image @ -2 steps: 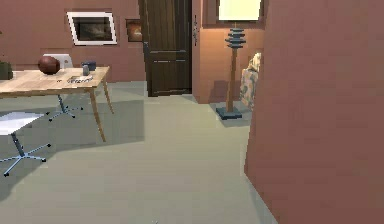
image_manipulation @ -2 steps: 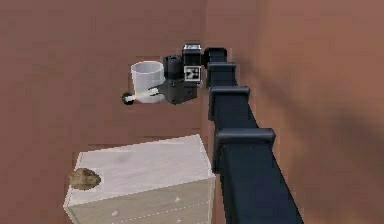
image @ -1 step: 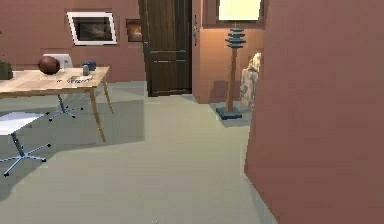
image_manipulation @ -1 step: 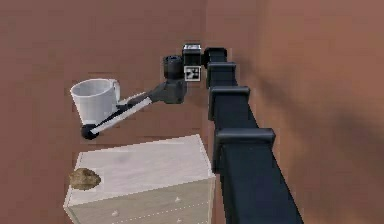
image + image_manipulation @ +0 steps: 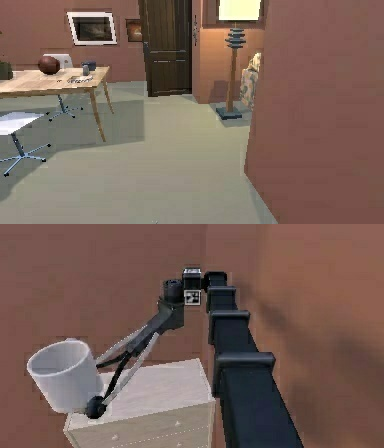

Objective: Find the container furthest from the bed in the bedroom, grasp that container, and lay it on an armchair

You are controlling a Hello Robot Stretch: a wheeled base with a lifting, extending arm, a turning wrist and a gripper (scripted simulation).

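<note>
In the arm side view, the arm [image 5: 245,374] runs as a dark square bar from the bottom edge up toward the upper middle of the frame. The gripper [image 5: 97,404] reaches from there down to the lower left, its two thin fingers [image 5: 135,349] slanting toward a white container [image 5: 60,372]. The container is a round, open-topped tub, tilted in the frame's lower left, right at the finger ends. Just to its right and below it is the top of a white dresser [image 5: 160,409], with drawer fronts along the bottom edge. The dresser is close behind, but the gripper has hold of the container, and the container does not rest on the dresser. I cannot tell how far apart the fingers are. A plain brown wall [image 5: 90,274] fills the background.

In the forward view, a wooden desk [image 5: 60,82] stands at the left with a brown ball [image 5: 48,65] on it. A white swivel chair [image 5: 18,135] sits at lower left. A framed picture [image 5: 92,27] hangs at upper left, a dark door [image 5: 168,45] stands at top centre, and a floor lamp [image 5: 236,60] is to its right.
</note>
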